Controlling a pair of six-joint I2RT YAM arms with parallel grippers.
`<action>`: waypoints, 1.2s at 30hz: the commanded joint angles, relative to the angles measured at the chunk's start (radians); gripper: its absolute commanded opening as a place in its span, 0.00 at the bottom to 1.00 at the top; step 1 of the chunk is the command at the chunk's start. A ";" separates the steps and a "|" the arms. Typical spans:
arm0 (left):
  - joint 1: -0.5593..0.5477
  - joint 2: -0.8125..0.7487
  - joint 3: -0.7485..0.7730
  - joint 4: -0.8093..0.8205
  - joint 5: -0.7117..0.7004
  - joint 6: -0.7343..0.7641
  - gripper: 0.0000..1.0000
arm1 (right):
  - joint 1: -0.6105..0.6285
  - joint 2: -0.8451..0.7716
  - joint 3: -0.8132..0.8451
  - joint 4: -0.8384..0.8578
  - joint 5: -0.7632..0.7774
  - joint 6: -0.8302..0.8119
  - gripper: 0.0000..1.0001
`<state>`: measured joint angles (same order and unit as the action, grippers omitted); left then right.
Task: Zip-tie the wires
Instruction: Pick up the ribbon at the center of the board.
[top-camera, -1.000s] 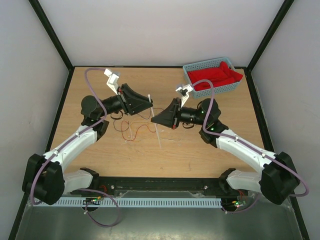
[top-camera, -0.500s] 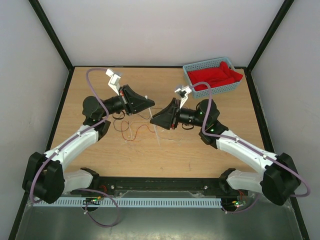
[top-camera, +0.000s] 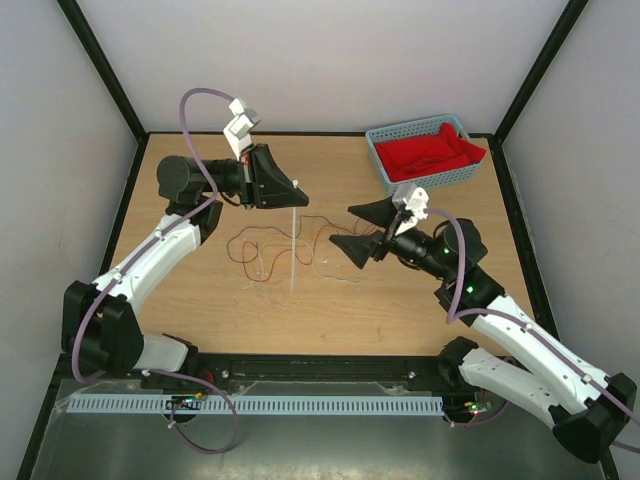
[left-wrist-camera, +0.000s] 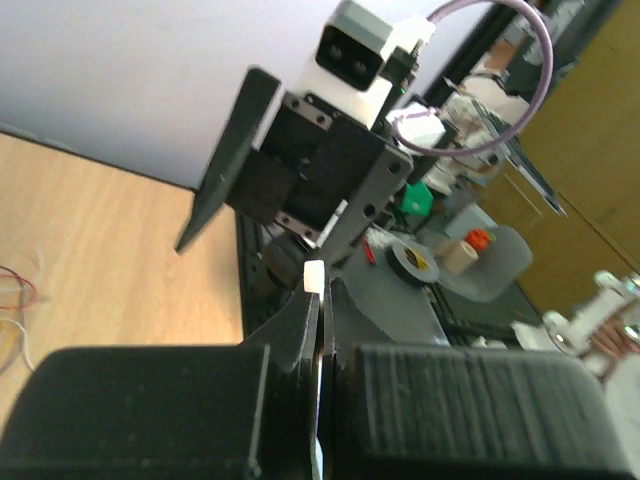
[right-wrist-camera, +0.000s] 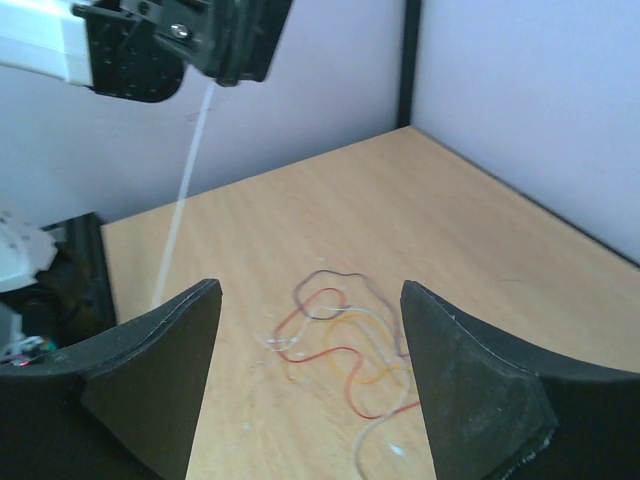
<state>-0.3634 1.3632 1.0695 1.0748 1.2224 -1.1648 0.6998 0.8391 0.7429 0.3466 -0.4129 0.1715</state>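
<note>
The wires lie as thin red, orange and dark strands loosely curled on the wooden table; they also show between my right fingers as wires. My left gripper is raised above them and shut on the top of a white zip tie, which hangs straight down to the table. In the left wrist view the left gripper pinches the zip tie, whose head sticks out above the fingertips. My right gripper stands open and empty, just right of the tie. The right gripper faces the wires.
A blue basket holding red cloth stands at the back right corner of the table. Purple arm cables loop over both arms. Black frame posts and white walls close in the table on three sides.
My right gripper opened, let go of the zip tie and drew back to the right. My left gripper shut on the tie and lifted it up and away, so it now hangs.
</note>
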 joint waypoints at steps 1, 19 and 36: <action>-0.004 0.030 0.054 0.073 0.184 -0.103 0.00 | 0.003 -0.080 -0.058 -0.023 0.160 -0.146 0.84; -0.050 0.002 0.093 0.088 0.253 0.041 0.00 | 0.003 -0.088 -0.147 0.044 0.225 -0.218 0.85; 0.304 0.368 0.185 0.090 -0.101 0.069 0.00 | 0.003 -0.176 -0.369 0.350 0.247 -0.324 0.88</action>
<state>-0.1143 1.6016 1.1797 1.1435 1.2221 -1.1549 0.6998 0.6739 0.3653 0.6048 -0.1688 -0.1204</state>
